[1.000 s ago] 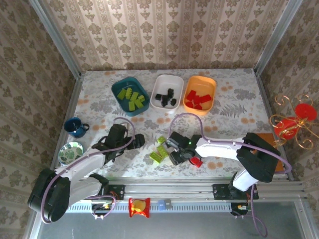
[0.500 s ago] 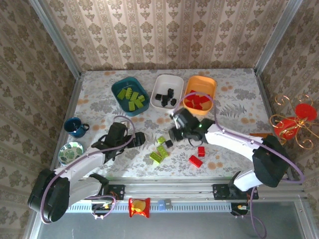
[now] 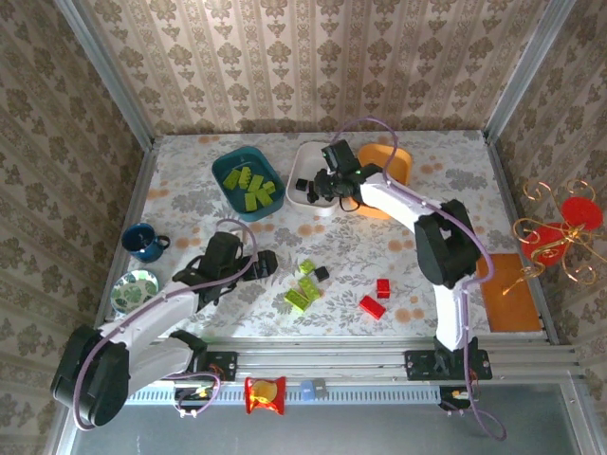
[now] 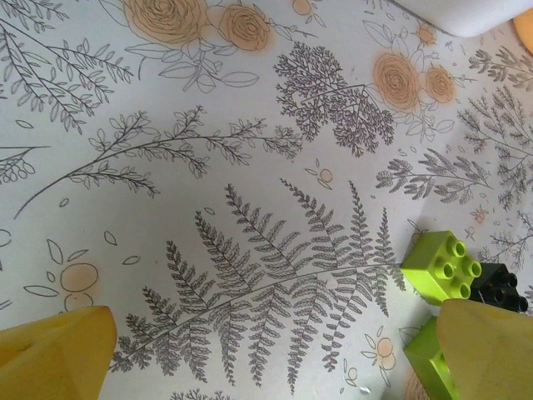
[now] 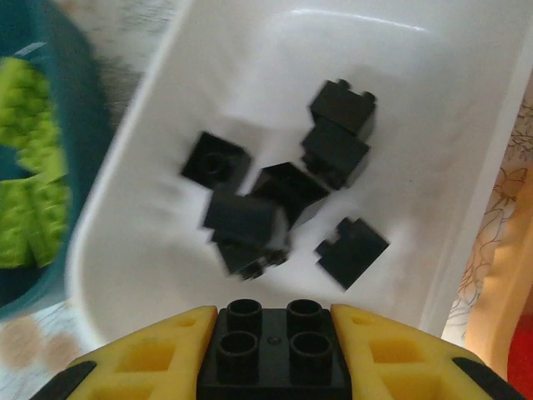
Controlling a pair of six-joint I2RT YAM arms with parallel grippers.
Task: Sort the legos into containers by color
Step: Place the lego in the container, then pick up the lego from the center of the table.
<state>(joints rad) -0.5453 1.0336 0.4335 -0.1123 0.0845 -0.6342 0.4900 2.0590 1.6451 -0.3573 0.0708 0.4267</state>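
My right gripper (image 3: 325, 186) hangs over the white tray (image 3: 305, 154) and is shut on a black four-stud brick (image 5: 279, 348). Under it several black bricks (image 5: 250, 218) lie in the white tray (image 5: 208, 75). The teal tray (image 3: 229, 172) holds lime-green bricks (image 3: 254, 189); the orange tray (image 3: 396, 162) holds red ones. Loose on the table are green bricks (image 3: 302, 288), one black cube (image 3: 321, 273) and two red blocks (image 3: 377, 296). My left gripper (image 3: 266, 264) rests open low over the cloth, left of a green brick (image 4: 441, 267) and a black cube (image 4: 500, 287).
A dark blue mug (image 3: 142, 242) and a small greenish bowl (image 3: 133, 289) stand at the left edge. An orange pad (image 3: 512, 289) and a red-and-gold ornament (image 3: 560, 227) are at the right. Metal frame posts and patterned walls close in the table.
My right arm has swung from the loose pile near the front to above the white tray at the back, carrying the black brick. The left arm has stayed put.
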